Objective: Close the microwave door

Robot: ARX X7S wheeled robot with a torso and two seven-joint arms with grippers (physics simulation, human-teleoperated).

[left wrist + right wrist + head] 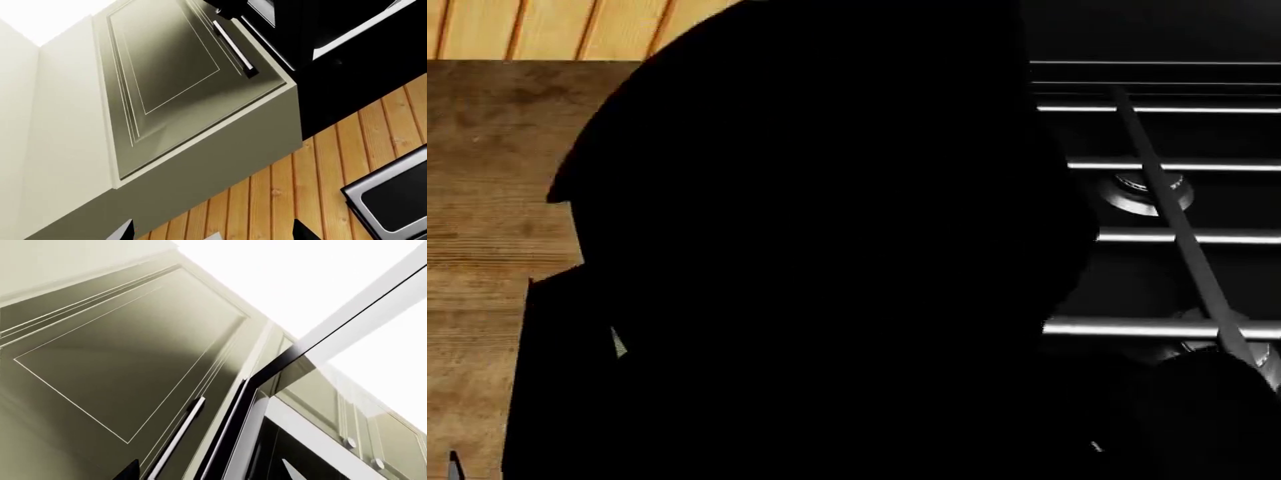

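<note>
Fingertips of the right gripper (pixel 207 471) stand spread, holding nothing, just beside a dark glass microwave door (pixel 267 385) edge and a cabinet handle (pixel 177 437). Left gripper (pixel 213 231) likewise parted and empty, facing an olive cabinet door (pixel 180 75). Advice: press flat against the door's outer face, steadily.

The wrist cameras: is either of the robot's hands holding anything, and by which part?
Nothing seems held. The left end effector shows only fingertips spread apart over the wood-plank wall; the right end effector likewise shows spread tips, near a cabinet door.
</note>
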